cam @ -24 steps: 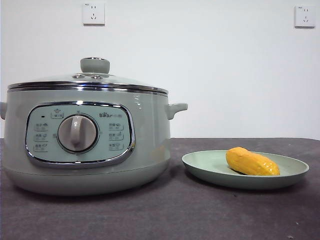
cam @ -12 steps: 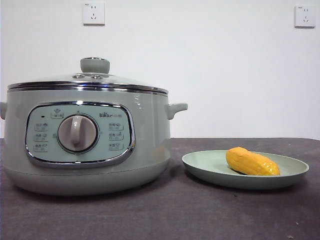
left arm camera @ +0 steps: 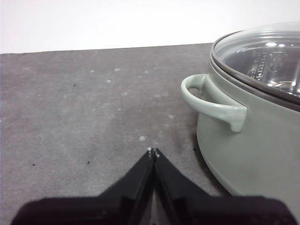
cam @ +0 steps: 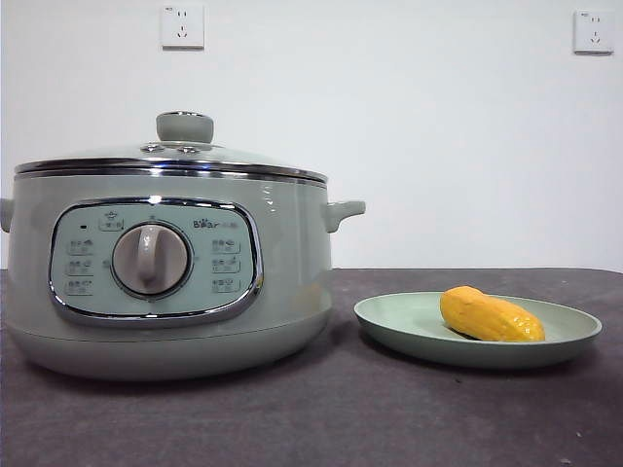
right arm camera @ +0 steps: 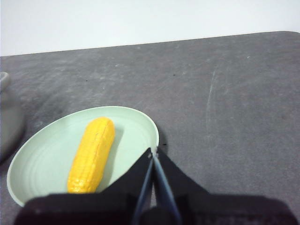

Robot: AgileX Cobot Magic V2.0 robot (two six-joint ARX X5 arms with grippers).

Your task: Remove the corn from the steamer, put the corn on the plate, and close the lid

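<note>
We see the corn lying on the plate and the lid seated on the steamer, so the task looks complete. Our left hand and right hand are closed on nothing, clear above the tabletop.

Even, bright overhead light — soft shadows under steamer & plate; glare on lid; jaws blurry.
</note>
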